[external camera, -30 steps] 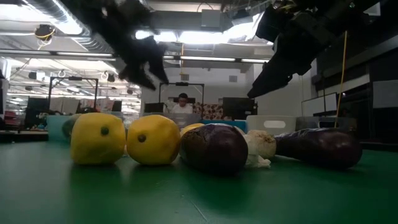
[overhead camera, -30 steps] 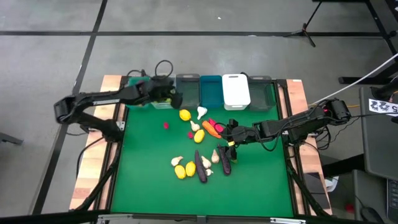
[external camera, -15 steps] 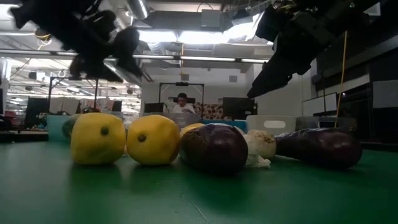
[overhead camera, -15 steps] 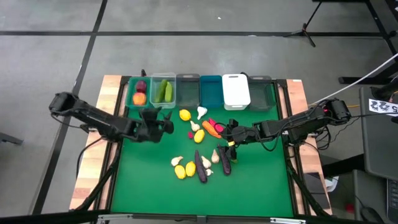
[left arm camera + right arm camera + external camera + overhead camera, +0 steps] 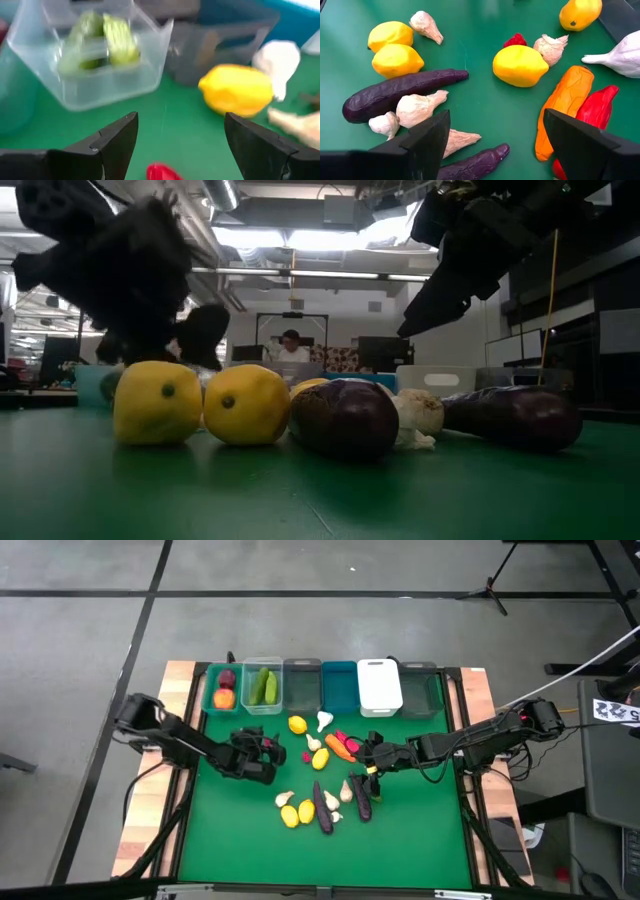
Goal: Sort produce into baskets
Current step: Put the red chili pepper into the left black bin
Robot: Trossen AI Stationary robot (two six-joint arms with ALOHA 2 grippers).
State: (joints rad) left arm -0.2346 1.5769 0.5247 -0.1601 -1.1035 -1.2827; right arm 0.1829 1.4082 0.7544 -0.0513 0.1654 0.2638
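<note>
left hand (image 5: 262,752) fingers apart, empty, low over the small red pepper (image 5: 162,172) on the desk (image 5: 230,830), lined up to pick it. right hand (image 5: 368,760) spread wide, empty, waiting above the produce pile. cucumbers (image 5: 264,687) already in the clear bin (image 5: 262,707).

You've got two yellow lemons (image 5: 203,402) side by side on the green table (image 5: 320,490), touching a dark eggplant (image 5: 345,418). A dark arm (image 5: 130,270) hangs blurry just behind them, and a person (image 5: 291,346) sits way back.

Bright, even overhead light; the left wrist view is blurred (the clear bin (image 5: 95,60) smears).
</note>
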